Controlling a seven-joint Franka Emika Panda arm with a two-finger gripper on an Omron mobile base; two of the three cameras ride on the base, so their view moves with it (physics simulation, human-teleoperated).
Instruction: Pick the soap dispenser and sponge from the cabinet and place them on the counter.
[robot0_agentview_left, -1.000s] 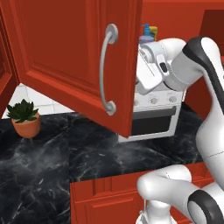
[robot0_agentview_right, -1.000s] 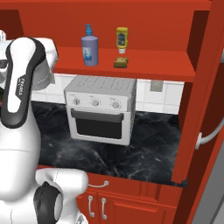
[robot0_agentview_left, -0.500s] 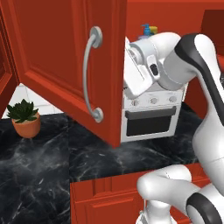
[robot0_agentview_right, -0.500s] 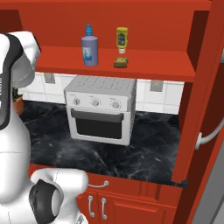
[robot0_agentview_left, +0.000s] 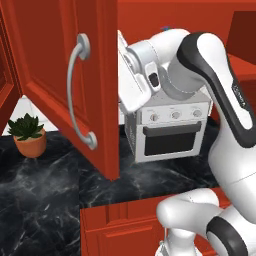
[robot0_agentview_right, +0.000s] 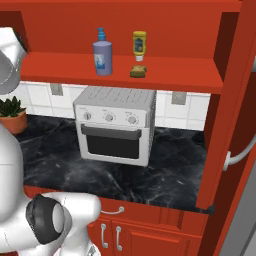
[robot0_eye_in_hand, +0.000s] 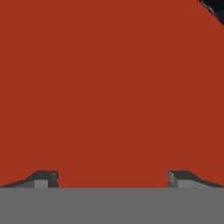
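Change: since a second ago the cabinet door (robot0_agentview_left: 60, 85) sits further toward 9 o'clock in the left base view, uncovering more of the toaster oven (robot0_agentview_left: 167, 132); the arm's hand has followed it and is now pressed up behind the door's edge. Bottles and sponge on the shelf have not shifted.
Tool: tool (robot0_eye_in_hand: 113, 177) stands wide, nothing between its tips; in the hand view the two tips (robot0_eye_in_hand: 43, 178) rise at 6 o'clock against flat red wood, very close.
Arm: in the left base view the white wrist sits at 12 o'clock, just beside the door's inner edge and above the oven; the tips themselves are hidden behind the door.
Cabinet: cabinet (robot0_agentview_right: 150, 30) is open, its red shelf (robot0_agentview_right: 125, 70) running across the upper part of the right base view.
Soap dispenser: soap dispenser (robot0_agentview_right: 102, 54) stands upright on the shelf, at about 11 o'clock in the right base view.
Sponge: sponge (robot0_agentview_right: 138, 71) lies flat on the shelf, at 3 o'clock of the dispenser, near it but apart.
Yellow bottle: yellow squeeze bottle (robot0_agentview_right: 139, 46) stands just behind the sponge.
Tabletop: tabletop (robot0_agentview_right: 165, 175), black with white veins, carries the oven below the shelf and a potted plant (robot0_agentview_left: 29, 135) at 9 o'clock.
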